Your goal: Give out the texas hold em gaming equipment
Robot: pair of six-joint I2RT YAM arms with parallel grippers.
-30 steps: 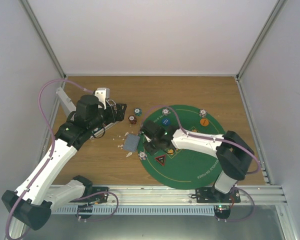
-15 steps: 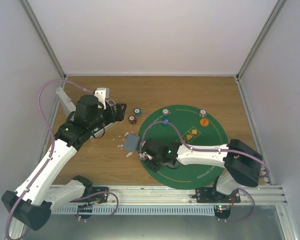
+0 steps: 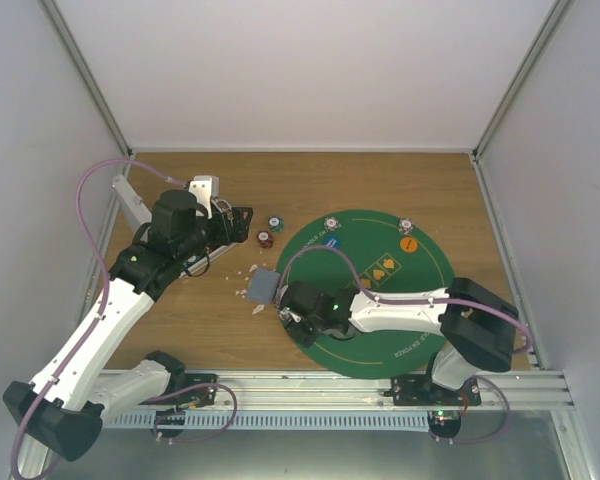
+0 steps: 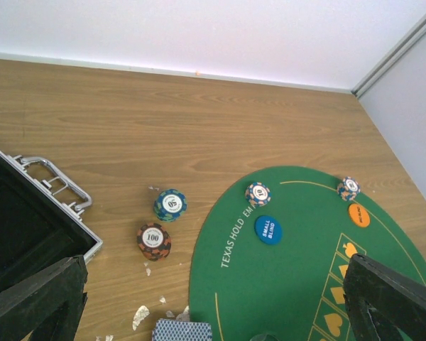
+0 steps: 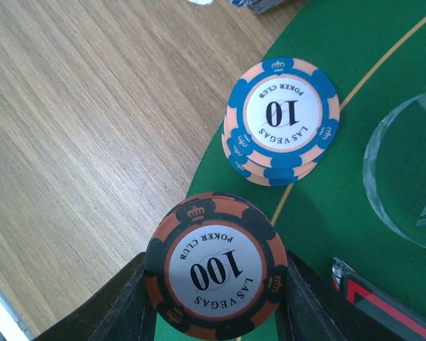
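Note:
My right gripper (image 5: 216,288) is shut on an orange-and-black "100" chip (image 5: 216,266) just above the left edge of the green mat (image 5: 326,213). A blue-and-peach stack of "10" chips (image 5: 280,121) lies just beyond it on the mat edge. In the top view the right gripper (image 3: 298,312) is at the mat's near left. My left gripper (image 4: 216,284) is open and empty, hovering by the case (image 4: 28,227). Its view shows a "50" stack (image 4: 170,204), a "100" stack (image 4: 153,241), the blue token (image 4: 268,229), the orange token (image 4: 358,214) and the card deck (image 4: 182,330).
A clear disc (image 5: 412,177) and a red-edged token (image 5: 376,302) lie on the mat right of my right fingers. Two more chip stacks (image 4: 258,194) (image 4: 348,188) sit on the mat's far rim. Scraps of foil (image 4: 140,316) lie on the wood near the deck.
My right gripper has moved from beside the deck toward the near left edge of the mat, covering the red-triangle token in the top view. The left arm has not moved.

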